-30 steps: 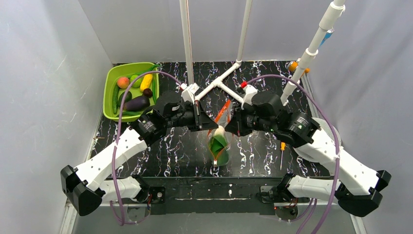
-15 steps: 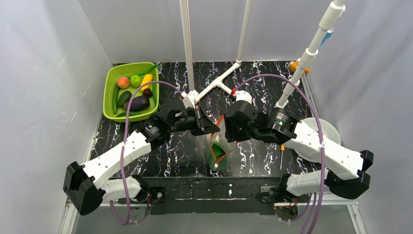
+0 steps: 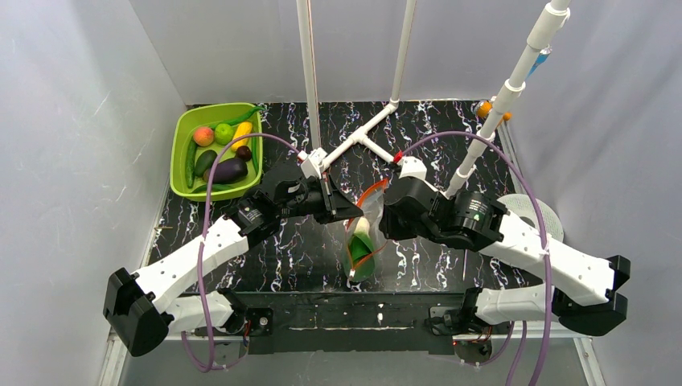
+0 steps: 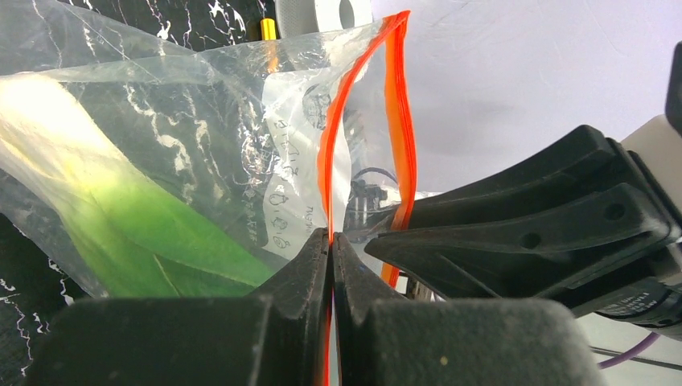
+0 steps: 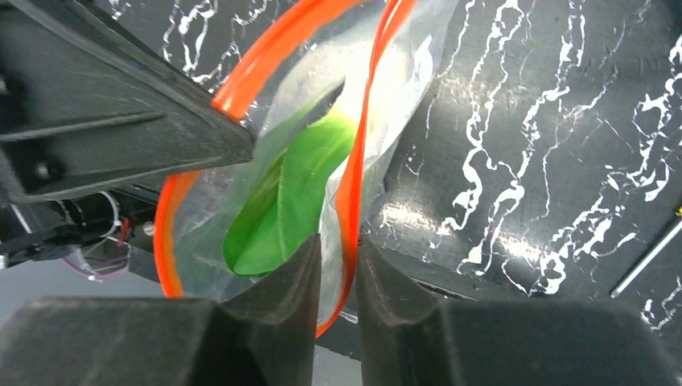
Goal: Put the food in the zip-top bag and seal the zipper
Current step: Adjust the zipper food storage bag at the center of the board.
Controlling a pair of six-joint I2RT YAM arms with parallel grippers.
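zip-top bag [image 4: 225, 104] is held up off the table [image 3: 434, 137] at centre, between the two arms; mouth faces up, body hangs toward the near edge.

Change over the last second: the zipper [image 3: 374, 193] was a near-straight flat line; now it bows into an open loop. The right arm swung in toward the bag and then eased back out, taking its side of the strip with it; the left arm barely moved.

left fingers [image 4: 318, 249] are pinched flat on one lip of the zipper, no visible gap; right fingers [image 5: 312, 256] are narrow, still slightly open around the other lip, with the strip running between them.

Contents: only the leafy green [image 5: 281, 209] is inside, leaf end toward the mouth; it sits as before.

The rest is in the green bin [image 3: 178, 153] at far left, well apart from the bag: eggplant [image 3: 228, 170], lime-green fruit [image 3: 223, 133], red-orange fruit [image 3: 203, 136], yellow piece [image 3: 241, 135], pods [image 3: 191, 163].

My read: this is opening for loading, not sealing; the zipper is clearly unsealed. Problem: both arms are tied up on the lips, so one must let go to fetch from the bin; likely the left, being nearer. Risk: the mouth collapses once it is held on one side only.
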